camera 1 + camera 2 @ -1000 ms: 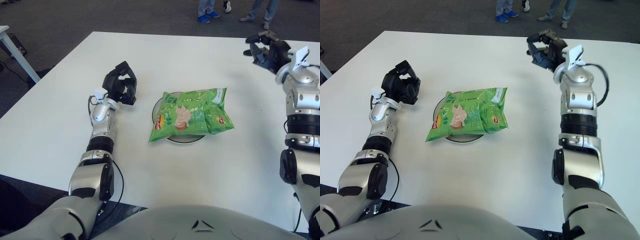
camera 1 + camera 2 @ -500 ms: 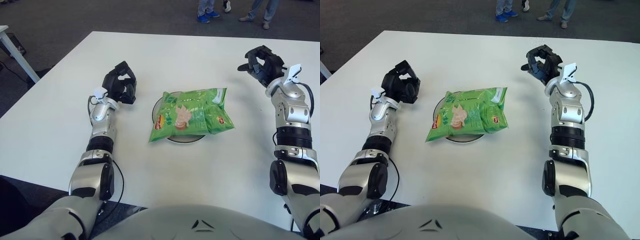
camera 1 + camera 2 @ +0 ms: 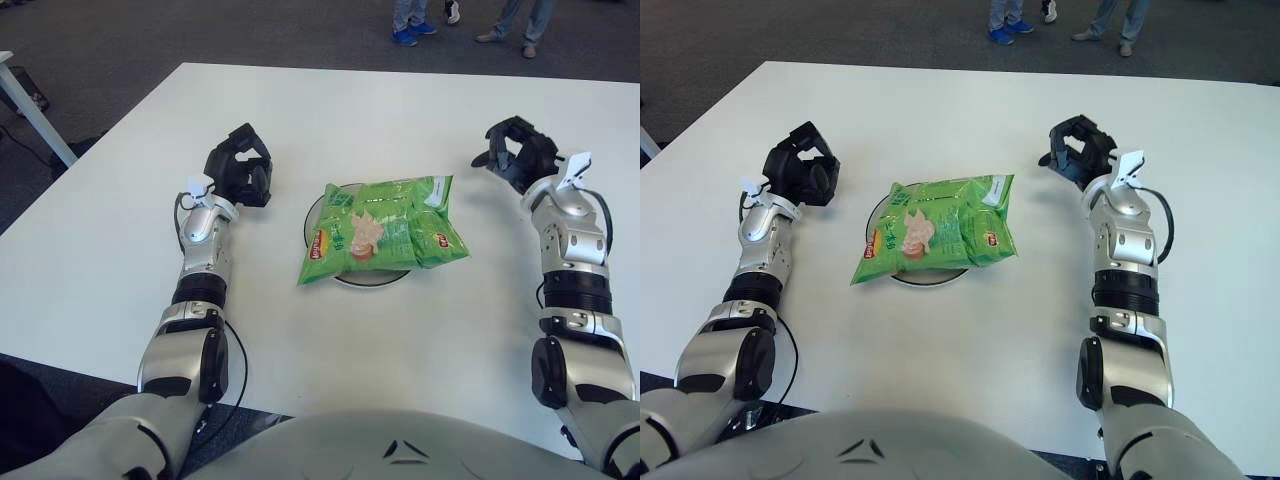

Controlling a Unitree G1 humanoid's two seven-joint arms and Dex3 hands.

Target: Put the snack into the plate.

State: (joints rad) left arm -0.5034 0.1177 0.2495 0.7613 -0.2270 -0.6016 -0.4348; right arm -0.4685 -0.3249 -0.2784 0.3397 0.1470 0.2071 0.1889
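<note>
Left eye view first, reading from the left edge: our left arm runs up from the lower left of the frame, and our left hand (image 3: 240,168) sits at centre left, just to the left of the plate (image 3: 318,212). Its dark fingers are curled in toward the palm and they hold nothing. We cannot tell whether the hand touches the table (image 3: 100,250) or hangs just above it.

At the middle of the frame lies the snack (image 3: 385,228), a green bag with a small red and yellow logo near its lower left corner and another near its right edge. It lies flat across the plate and covers most of it, so that only the plate's left rim and a sliver of its near rim show. The bag's corners reach out past the rim on the lower left and on the right.

Further right, our right hand (image 3: 515,158) shows at the upper right, beside the bag and apart from it. Its fingers are loosely bent with space between them and they grip nothing. The right forearm runs down from it toward the lower right corner.

Along the top edge, above the far side of the table, we see the legs and shoes of people (image 3: 415,20) standing on the dark floor.
</note>
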